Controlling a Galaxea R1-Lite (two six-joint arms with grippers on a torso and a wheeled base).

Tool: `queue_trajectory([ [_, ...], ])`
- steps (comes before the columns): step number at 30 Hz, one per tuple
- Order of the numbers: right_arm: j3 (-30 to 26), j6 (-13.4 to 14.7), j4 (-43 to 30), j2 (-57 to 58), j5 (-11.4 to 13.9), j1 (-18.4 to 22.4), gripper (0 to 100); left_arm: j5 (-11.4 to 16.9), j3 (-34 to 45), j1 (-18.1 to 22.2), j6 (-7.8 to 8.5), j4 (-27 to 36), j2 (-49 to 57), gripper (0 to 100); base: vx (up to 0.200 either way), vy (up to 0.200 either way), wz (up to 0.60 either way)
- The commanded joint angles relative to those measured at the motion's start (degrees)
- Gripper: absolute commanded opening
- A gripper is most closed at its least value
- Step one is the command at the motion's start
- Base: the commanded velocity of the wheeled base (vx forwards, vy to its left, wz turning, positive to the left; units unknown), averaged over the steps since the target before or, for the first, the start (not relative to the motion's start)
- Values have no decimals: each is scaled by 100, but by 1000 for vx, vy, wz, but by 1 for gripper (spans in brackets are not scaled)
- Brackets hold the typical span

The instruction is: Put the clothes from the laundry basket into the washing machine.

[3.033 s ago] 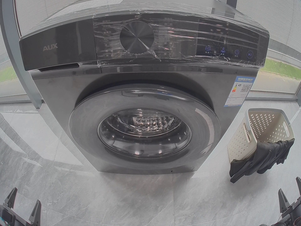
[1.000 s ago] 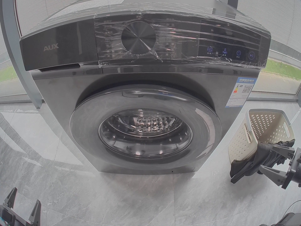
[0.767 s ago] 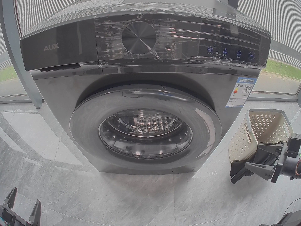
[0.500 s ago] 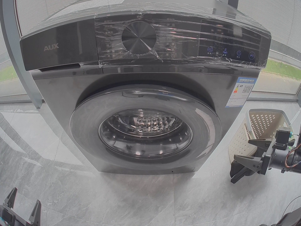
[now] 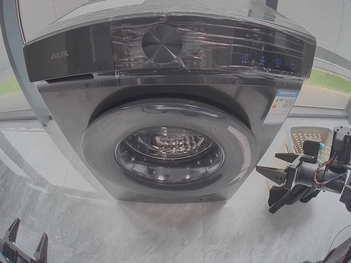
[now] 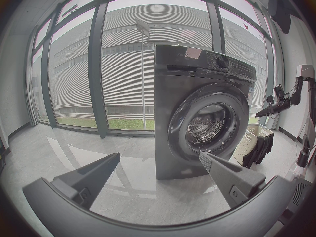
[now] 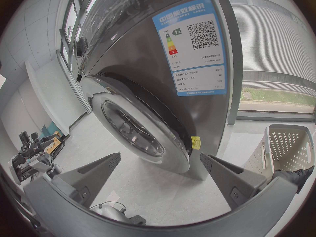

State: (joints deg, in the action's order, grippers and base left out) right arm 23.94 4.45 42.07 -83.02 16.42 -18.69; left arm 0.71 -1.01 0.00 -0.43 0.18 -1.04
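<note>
A big grey metal washing machine (image 5: 168,92) is seen standing on a shiny grey stone floor (image 5: 146,231). Its round glass door (image 5: 169,154) is slightly open. A short silver name is set on the dark top panel (image 5: 67,53). Clear plastic wrap is stretched over the round knob (image 5: 161,43) and the small blue signs beside it. A blue and white paper label (image 5: 279,106) with coloured bars, a square code and tiny print is stuck on the front, on the robot's right. A little yellow sticker (image 7: 196,143) is stuck low beside the door.

Tall glass windows (image 6: 125,66) with dark frames are seen behind the machine, with a grey building and some grass outside.

A white plastic laundry basket (image 5: 298,136) full of little holes is set on the floor just beside the machine. Black clothes (image 5: 283,198) are hung over its front rim, down to the floor.

The right gripper (image 5: 267,162) is held in the air above the clothes. Its fingers are spread apart, nothing is held, and the clothes are not touched. The left gripper (image 5: 30,228) is kept low and well apart from the basket, its fingers spread too.
</note>
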Motion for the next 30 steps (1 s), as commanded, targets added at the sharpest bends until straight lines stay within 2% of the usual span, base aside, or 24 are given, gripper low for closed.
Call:
queue_trajectory([
  [1, 146, 3, 179, -470, -60, -82, 100, 0, 92, 0, -1, 8, 104, 100, 0, 0, 0],
  [10, 278, -6, 574, -883, -122, -153, 100, 0, 92, 9, -1, -1, 104, 100, 0, 0, 0],
  [12, 348, 3, 768, -1050, -130, -311, 100, -9, 92, 0, -1, -1, 104, 100, 0, 0, 0],
  [17, 427, 30, 864, -1252, -350, -522, 100, 0, 92, 0, -1, -1, 104, 100, 0, 0, 0],
  [20, 427, 38, 864, -1261, -376, -592, 100, 0, 92, 0, -1, -1, 104, 100, 0, 0, 0],
  [30, -188, 74, 794, -733, -376, -715, 100, 0, 92, 0, -19, -1, 104, 100, 0, 0, 0],
])
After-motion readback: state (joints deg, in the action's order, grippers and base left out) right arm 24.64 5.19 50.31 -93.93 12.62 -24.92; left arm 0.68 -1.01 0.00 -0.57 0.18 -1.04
